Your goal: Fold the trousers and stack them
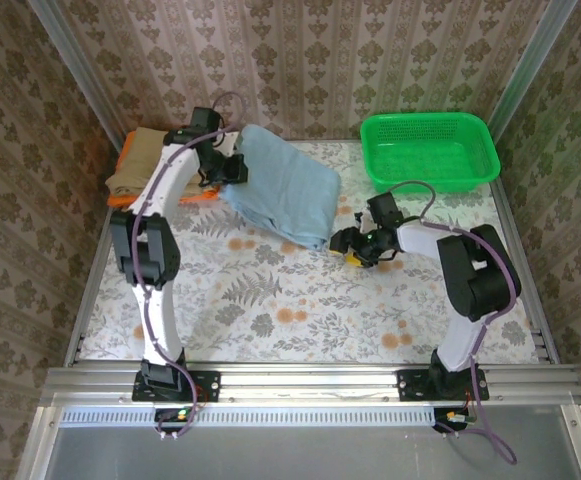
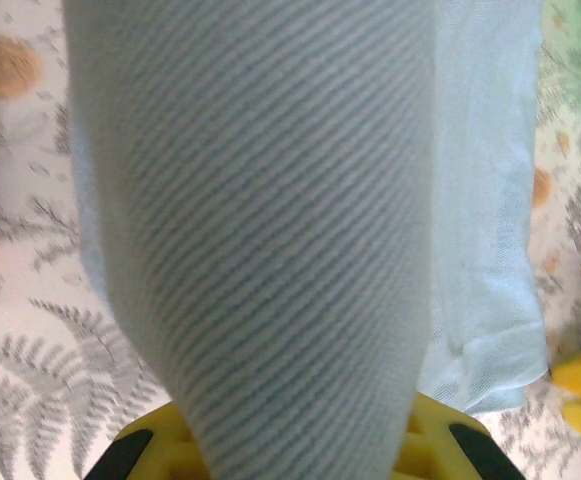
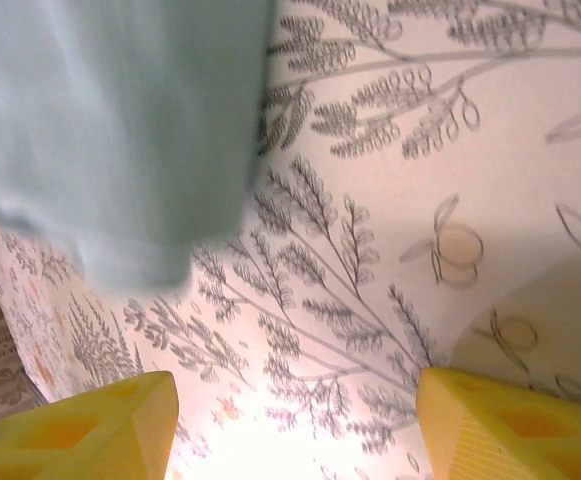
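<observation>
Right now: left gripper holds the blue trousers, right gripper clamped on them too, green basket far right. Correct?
No. The right gripper is open: the right wrist view shows its fingers apart over bare tablecloth, the trousers off to one side. The rest holds: left gripper holds the trousers, green basket far right.

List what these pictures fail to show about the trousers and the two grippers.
- Left gripper grip: left wrist view, the trousers drape over its fingers; top view, too small.
- Tan trousers and orange cloth: top view, partly hidden by the left arm.
- Trousers' edge: right wrist view, blurred and cut off by the frame, above the open right gripper.
</observation>
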You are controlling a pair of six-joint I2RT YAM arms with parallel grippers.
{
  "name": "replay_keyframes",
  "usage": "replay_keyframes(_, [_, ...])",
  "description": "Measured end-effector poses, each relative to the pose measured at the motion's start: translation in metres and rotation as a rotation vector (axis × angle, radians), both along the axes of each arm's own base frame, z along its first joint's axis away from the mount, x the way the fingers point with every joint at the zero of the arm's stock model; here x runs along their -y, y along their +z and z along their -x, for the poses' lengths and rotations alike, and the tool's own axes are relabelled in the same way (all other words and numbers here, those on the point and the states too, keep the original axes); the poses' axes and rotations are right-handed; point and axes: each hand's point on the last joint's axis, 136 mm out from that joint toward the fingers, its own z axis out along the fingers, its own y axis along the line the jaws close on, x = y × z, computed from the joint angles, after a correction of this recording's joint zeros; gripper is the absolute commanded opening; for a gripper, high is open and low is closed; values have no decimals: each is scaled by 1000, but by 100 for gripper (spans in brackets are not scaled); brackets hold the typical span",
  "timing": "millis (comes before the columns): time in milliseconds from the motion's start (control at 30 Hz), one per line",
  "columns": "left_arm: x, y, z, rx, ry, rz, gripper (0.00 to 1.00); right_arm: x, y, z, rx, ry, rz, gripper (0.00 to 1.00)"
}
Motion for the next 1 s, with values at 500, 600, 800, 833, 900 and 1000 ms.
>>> replay_keyframes(500, [-67,63,-62,101,114,110,0,9,10,15,38,8,25,66])
replay_keyframes(600, [-98,81,-67,127,168,167,0,9,9,17,30,9,30,66])
replay_keyframes(800, [-148,108,-79,169,242,357,0,12,7,16,33,1,46,66])
replay_keyframes(833, [-152,112,-82,173,246,405,0,12,7,15,33,-2,50,66])
replay_keyframes(900, [-158,119,-89,187,247,486,0,14,6,16,30,-5,60,66])
replay_keyframes(1000, [-154,128,-101,206,225,593,0,16,4,15,29,-13,75,66])
